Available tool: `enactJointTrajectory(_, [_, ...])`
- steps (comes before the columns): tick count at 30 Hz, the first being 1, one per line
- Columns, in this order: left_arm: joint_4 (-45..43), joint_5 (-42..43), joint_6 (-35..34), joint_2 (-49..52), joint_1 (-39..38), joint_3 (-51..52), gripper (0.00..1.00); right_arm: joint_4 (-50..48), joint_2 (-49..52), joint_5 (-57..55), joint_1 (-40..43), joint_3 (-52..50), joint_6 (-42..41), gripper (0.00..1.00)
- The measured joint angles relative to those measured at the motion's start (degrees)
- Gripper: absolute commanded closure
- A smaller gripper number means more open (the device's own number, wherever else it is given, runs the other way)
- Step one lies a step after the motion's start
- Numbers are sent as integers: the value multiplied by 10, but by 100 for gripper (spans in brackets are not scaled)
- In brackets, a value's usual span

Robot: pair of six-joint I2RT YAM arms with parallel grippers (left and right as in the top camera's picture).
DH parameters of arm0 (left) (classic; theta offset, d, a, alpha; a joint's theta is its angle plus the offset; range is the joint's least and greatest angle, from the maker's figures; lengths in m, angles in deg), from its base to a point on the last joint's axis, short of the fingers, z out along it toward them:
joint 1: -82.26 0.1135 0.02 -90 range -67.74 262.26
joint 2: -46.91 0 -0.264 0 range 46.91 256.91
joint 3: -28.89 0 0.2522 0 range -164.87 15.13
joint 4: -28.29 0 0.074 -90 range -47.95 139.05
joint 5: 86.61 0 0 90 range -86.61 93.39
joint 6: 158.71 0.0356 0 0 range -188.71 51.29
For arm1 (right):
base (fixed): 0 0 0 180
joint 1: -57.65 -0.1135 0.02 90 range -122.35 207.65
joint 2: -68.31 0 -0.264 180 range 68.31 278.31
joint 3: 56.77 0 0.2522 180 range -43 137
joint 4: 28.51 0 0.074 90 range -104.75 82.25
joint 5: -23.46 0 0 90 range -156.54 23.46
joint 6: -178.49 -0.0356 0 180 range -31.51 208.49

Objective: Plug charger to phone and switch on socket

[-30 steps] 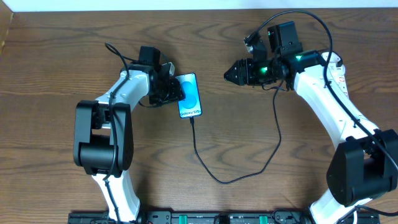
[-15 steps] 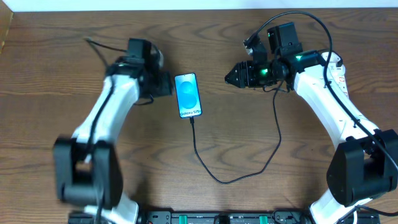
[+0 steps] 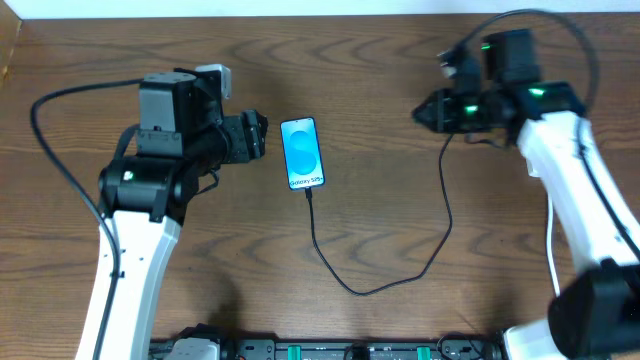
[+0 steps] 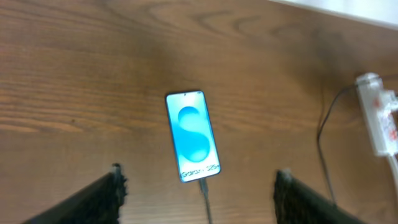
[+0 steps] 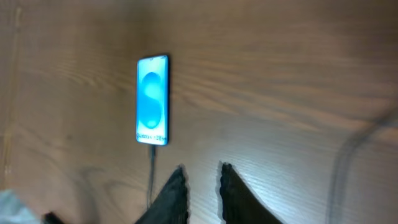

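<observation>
Near the centre of the overhead frame, a little up and left: the phone (image 3: pixel 303 153), flat on the brown wooden surface (image 3: pixel 330 60), blue-cyan screen up, "Galaxy" text at the lower end. Touched by neither tool.

Joined at that lower edge to the charger (image 3: pixel 445 200), a thin black cable dropping toward the bottom of the frame, looping right, then climbing to the upper right under the right arm (image 3: pixel 575 190). In the left wrist view, the cable rising along the right side to the upper end of the socket (image 4: pixel 379 118), a narrow white strip with red marks at the right edge of the frame. Too blurred to tell the switch position.

Just left of the phone in the overhead view, the left tool (image 3: pixel 256 136), pointed at it but apart from it — fingers (image 4: pixel 106 196) spread wide at the lower corners of the wrist frame, gripping nothing.

In the upper right of the overhead frame, the right tool (image 3: pixel 424 110), well apart from the phone and aimed left — its fingers set narrow in the right wrist view, a slim gap between them, holding nothing.
</observation>
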Motion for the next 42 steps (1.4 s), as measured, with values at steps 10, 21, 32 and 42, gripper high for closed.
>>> enactJointTrajectory(10, [2,0,1,-7,0,0,4,30,-95,-42,138,4,3,99])
enactJointTrajectory(21, [2,0,1,-7,0,0,4,32,-95,-52,250,4,3,99])
enactJointTrajectory(32, [2,0,1,-7,0,0,4,14,-40,-52,302,4,-3,99])
enactJointTrajectory(42, [2,0,1,-7,0,0,4,-7,12,-52,329,4,-3,99])
